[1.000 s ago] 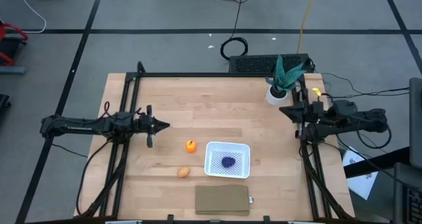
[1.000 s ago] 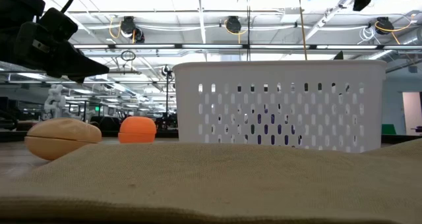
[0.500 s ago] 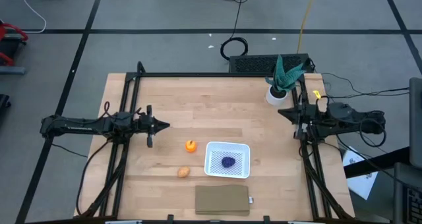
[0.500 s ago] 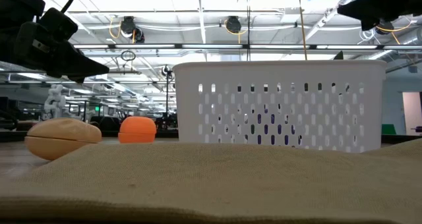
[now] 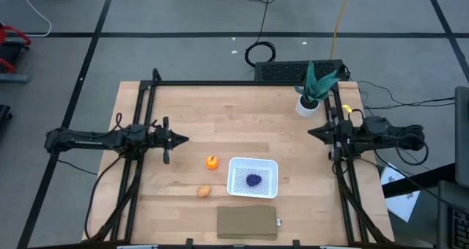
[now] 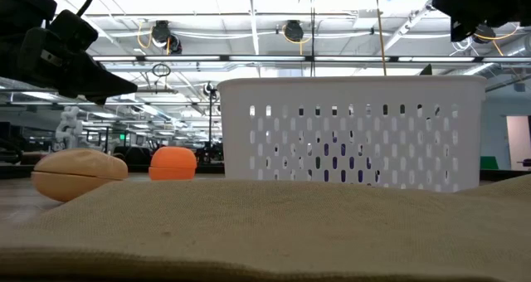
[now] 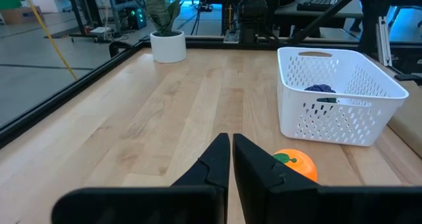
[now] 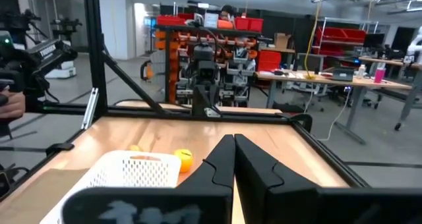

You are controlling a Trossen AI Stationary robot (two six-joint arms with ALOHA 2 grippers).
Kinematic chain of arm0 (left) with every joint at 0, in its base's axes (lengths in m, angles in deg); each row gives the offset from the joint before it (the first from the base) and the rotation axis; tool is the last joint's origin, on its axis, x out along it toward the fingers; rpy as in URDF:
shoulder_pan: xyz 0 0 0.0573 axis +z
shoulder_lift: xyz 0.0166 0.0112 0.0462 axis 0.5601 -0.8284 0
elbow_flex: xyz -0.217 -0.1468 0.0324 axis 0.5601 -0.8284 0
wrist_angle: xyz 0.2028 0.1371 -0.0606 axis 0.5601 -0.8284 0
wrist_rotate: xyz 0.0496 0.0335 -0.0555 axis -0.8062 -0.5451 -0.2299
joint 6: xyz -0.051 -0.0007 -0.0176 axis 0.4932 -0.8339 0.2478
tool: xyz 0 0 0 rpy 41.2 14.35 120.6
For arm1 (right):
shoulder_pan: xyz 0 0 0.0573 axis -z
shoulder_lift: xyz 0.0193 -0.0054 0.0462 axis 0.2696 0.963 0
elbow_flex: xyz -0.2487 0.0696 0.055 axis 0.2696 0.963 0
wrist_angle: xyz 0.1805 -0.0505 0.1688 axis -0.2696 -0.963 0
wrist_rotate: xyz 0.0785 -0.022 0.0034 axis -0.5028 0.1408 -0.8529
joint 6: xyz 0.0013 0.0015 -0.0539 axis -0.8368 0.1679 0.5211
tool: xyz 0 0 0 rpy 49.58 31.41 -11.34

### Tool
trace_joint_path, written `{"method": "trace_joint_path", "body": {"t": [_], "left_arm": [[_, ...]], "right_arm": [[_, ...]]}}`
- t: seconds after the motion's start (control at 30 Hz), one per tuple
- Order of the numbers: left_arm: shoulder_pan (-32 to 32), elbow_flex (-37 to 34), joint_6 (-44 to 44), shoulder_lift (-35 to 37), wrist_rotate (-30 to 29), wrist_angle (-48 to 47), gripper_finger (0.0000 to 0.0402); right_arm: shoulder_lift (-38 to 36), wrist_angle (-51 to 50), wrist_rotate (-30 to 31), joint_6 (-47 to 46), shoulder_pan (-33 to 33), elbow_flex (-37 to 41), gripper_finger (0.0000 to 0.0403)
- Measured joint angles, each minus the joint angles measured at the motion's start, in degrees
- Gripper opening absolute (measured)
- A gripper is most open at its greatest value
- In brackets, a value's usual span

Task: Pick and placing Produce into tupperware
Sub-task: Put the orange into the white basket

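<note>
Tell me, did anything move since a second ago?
Only the right arm: its end effector, shut and empty, slid a little toward the front of the table, away from the plant. The left end effector, the basket and all three produce pieces stayed put.

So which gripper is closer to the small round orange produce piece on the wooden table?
Left. The shut left gripper is just beyond the small round orange produce piece, on its left. The shut right gripper is far away, past the white mesh container.
</note>
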Motion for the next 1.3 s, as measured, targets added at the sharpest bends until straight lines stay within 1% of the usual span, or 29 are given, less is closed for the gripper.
{"method": "trace_joint_path", "body": {"t": [0.17,0.27,0.33,0.57,0.87,0.97,1.07,1.2,1.3], "left_arm": [[0.0,0.0,0.0,0.0,0.0,0.0,0.0024],[0.0,0.0,0.0,0.0,0.0,0.0,0.0024],[0.0,0.0,0.0,0.0,0.0,0.0,0.0024],[0.0,0.0,0.0,0.0,0.0,-0.1,0.0024],[0.0,0.0,0.0,0.0,0.0,-0.2,0.0024],[0.0,0.0,0.0,0.0,0.0,-0.2,0.0024],[0.0,0.0,0.0,0.0,0.0,-0.2,0.0024],[0.0,0.0,0.0,0.0,0.0,-0.4,0.0024],[0.0,0.0,0.0,0.0,0.0,-0.4,0.0024]], "right_arm": [[0.0,6.2,-1.6,0.7,0.0,4.0,0.0],[0.0,10.0,-4.6,1.1,0.0,5.7,0.0],[0.0,10.8,-6.5,0.3,0.0,6.1,0.0],[0.0,11.7,-9.9,-1.5,0.0,7.2,0.0],[0.0,15.0,-9.7,-0.8,0.0,9.7,0.0],[0.0,15.7,-6.7,-0.8,0.0,9.9,0.0],[0.0,15.2,-4.5,-0.9,0.0,9.9,0.0],[0.0,14.4,-3.9,-2.2,0.0,9.9,0.0],[0.0,11.4,-3.8,-2.8,0.0,9.9,0.0]]}}
